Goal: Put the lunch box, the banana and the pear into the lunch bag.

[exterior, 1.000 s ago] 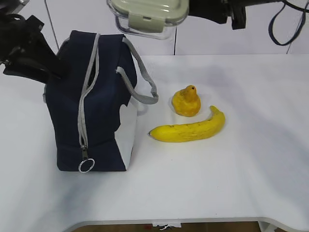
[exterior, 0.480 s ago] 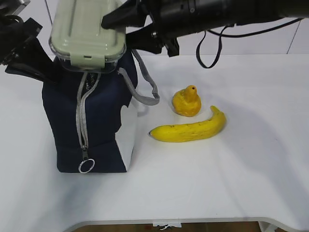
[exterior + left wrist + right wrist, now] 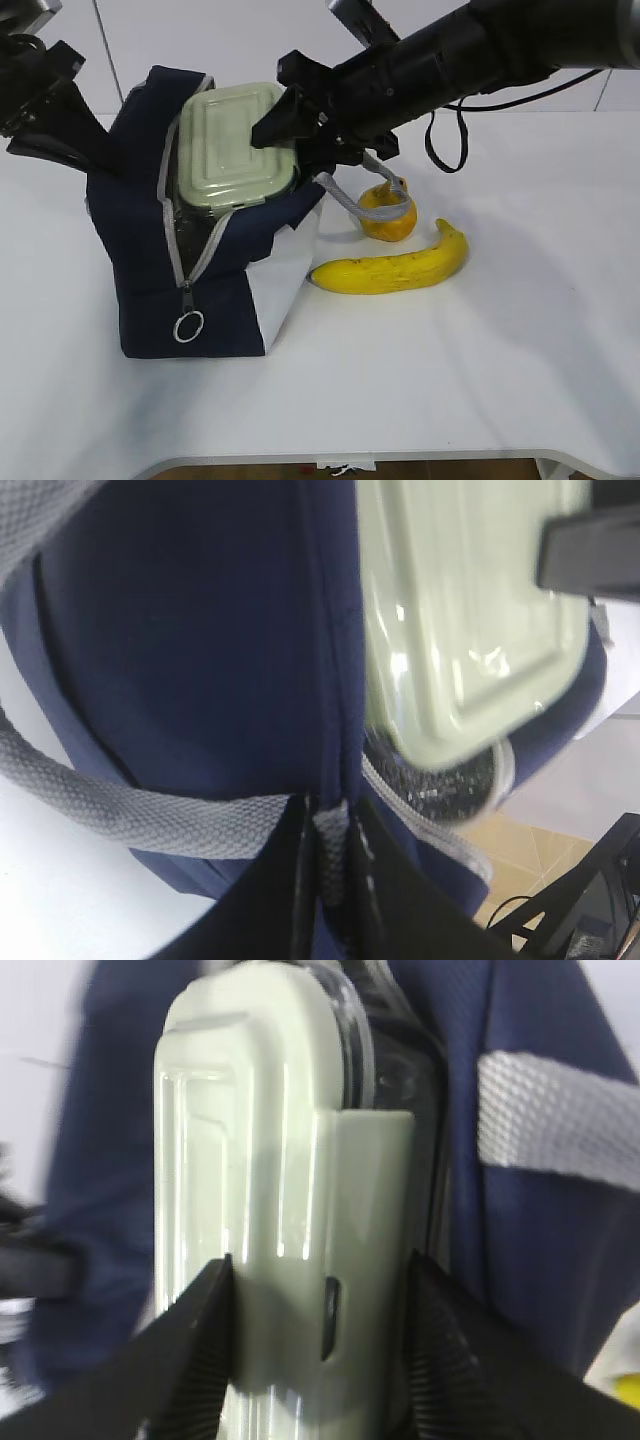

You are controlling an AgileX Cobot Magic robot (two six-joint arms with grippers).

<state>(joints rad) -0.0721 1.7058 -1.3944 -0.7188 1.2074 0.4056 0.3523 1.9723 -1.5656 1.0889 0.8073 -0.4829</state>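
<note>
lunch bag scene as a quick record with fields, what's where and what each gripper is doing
lunch bag: upright, zipper open, left of the fruit
lunch box: tilted, partly inside the bag's opening
right gripper: shut on lunch box's end
left gripper: pinching the bag's fabric edge by the handle
pear: on the table, right of the bag
banana: on the table, in front of the pear

Right arm is stretching in from the right, its hand (image 3: pixel 315 1345) clamping both fingers (image 3: pixel 185 1360) across the lunch box (image 3: pixel 235 145). Left hand (image 3: pixel 330 860) is pinching the lunch bag (image 3: pixel 140 240) rim, arm angling up-left.
</note>
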